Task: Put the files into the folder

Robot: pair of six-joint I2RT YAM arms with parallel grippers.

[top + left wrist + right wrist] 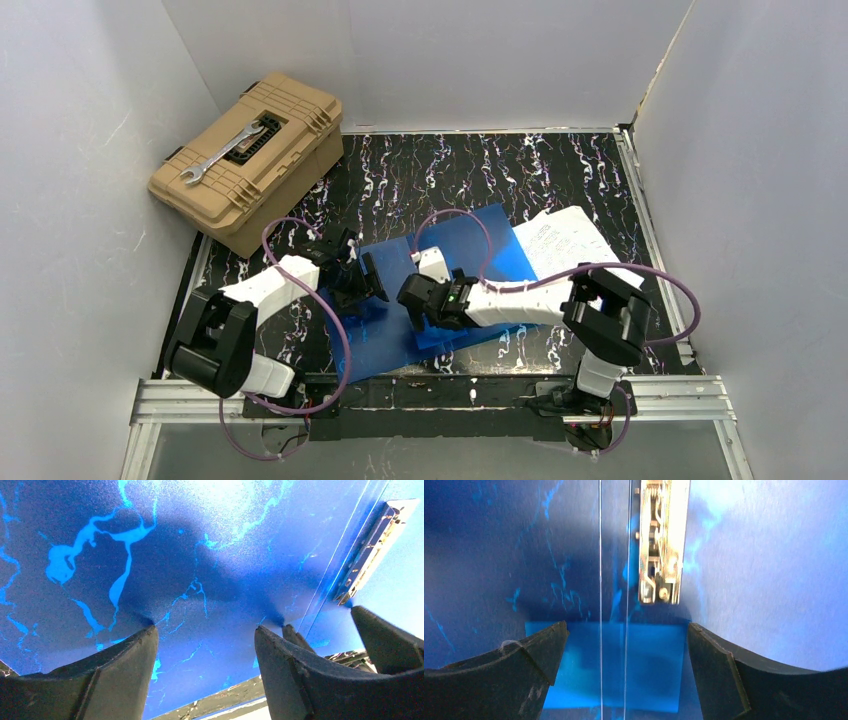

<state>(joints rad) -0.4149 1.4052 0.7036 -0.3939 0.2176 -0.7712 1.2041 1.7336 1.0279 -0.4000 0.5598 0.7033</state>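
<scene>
In the far left corner of the table (pixel 560 165) we see a tan toolbox (pixel 300 115), and a silver wrench (pixel 222 153) lies on its lid.

To the right of it, the left gripper (pixel 358 278) is low over the left part of the folder (pixel 470 240). In its wrist view, the left gripper (pixel 205 630) has its jaws a good way apart and nothing is between them. The tips are right at the blue cover (pixel 200 545), and the marble pattern of the table shows through it.

The bright-blue folder lies open in the middle of the table and reaches toward the near edge. A metal clip (pixel 377 547) is fixed beside its spine.

The right gripper (pixel 412 300) is over the middle of the folder, just beside the left one. In the right wrist view, the right gripper (pixel 628 630) stands wide open and holds nothing. Between its fingers we see the folder (pixel 499 555), the metal clip (pixel 664 540) and a lighter blue square (pixel 649 670).

The files (pixel 570 240) are white printed sheets that lie near the right edge of the table, outside the folder. Their left side meets the folder's right edge. We cannot tell if they overlap it.
</scene>
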